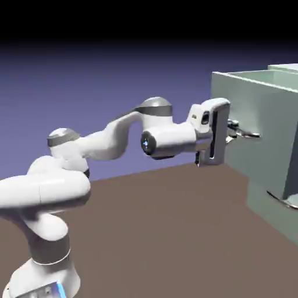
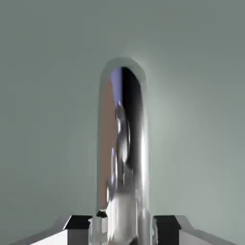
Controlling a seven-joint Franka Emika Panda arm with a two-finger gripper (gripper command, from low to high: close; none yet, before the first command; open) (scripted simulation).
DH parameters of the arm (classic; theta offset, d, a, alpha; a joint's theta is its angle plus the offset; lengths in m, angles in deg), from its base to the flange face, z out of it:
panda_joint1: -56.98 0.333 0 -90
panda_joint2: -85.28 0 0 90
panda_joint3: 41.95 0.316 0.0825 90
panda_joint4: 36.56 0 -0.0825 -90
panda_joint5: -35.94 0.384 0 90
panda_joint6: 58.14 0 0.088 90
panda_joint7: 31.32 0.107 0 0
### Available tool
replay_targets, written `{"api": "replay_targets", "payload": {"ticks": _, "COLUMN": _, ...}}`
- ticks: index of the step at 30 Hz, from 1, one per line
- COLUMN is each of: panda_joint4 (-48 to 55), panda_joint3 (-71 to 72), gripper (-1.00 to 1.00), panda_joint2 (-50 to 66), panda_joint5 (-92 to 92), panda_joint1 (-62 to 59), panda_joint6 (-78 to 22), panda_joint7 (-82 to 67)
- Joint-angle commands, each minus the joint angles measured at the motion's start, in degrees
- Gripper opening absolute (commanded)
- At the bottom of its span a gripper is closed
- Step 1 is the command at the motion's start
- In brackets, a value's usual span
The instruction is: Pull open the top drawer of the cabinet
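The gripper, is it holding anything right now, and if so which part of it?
Yes. The gripper is closed on the top drawer's silver handle, with the bar between its fingertips.

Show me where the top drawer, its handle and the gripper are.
top drawer (image 1: 256,110): exterior view, on its side wall, pulled out.
handle (image 2: 122,143): hand view, middle of the silver bar.
gripper (image 2: 122,229): hand view, between the two tips at the bar.

Pale grey-green cabinet (image 1: 273,169), silver handle (image 2: 122,153), white arm (image 1: 105,142).
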Motion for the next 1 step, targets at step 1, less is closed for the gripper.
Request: {"api": "replay_targets", "payload": {"ticks": 1, "panda_joint4": -2.08, "panda_joint3": -0.31, "gripper": 1.0, "panda_joint2": -0.02, "panda_joint5": -0.62, "panda_joint1": 1.58, "panda_joint6": -0.54, "panda_joint7": -0.29}}
